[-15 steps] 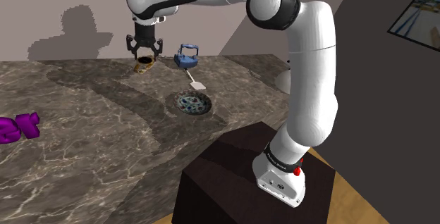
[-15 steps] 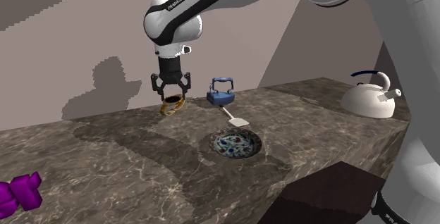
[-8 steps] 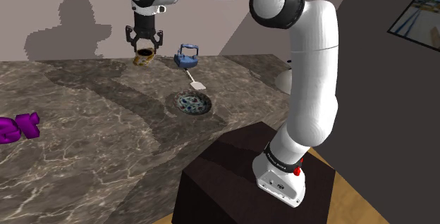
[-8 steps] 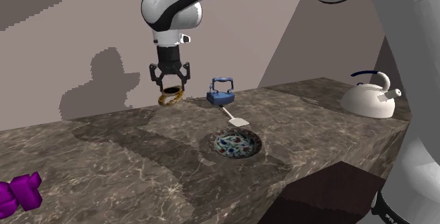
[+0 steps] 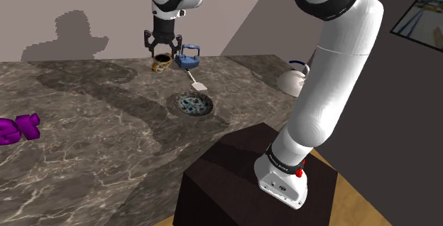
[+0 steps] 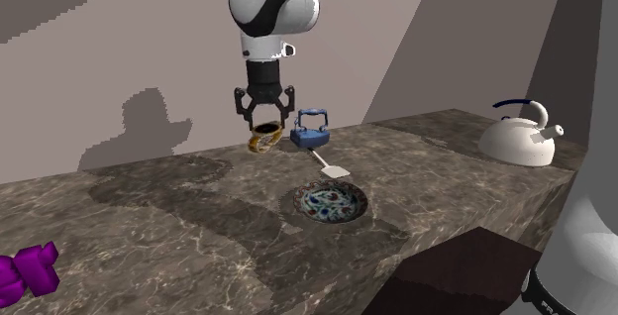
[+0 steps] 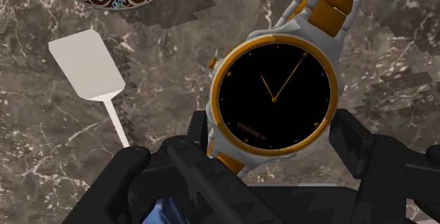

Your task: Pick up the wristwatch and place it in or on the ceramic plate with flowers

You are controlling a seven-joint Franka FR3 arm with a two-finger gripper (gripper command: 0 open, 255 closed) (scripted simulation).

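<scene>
Black fingers of the gripper [image 6: 263,123] were clamped on the wristwatch [image 7: 275,99], pinching its band just below the case. The watch hung tilted from them a little above the marble counter [image 6: 178,224]. From the wrist view I could see its black dial, gold bezel and silver-and-gold links, with its jagged shadow falling on the stone beneath.

Close by, on the second exterior view's right of the watch, stood a small blue flat iron, just beside the gripper but not touching it. A white spatula [image 6: 337,169] lay flat on the counter, its thin handle running back toward that iron and its blade pointing at the patterned plate [image 6: 333,204]. The plate sat nearer the stand [image 5: 241,182], apart from the watch, with the spatula's blade lying in the stretch between the two. Its face showed a busy blue and red pattern inside a dark rim.

Well off at the second exterior view's right end of the counter rested a white kettle [image 6: 520,135] with a dark handle. A purple blocky thing [image 6: 28,268] lay at the opposite edge, far from everything else.
</scene>
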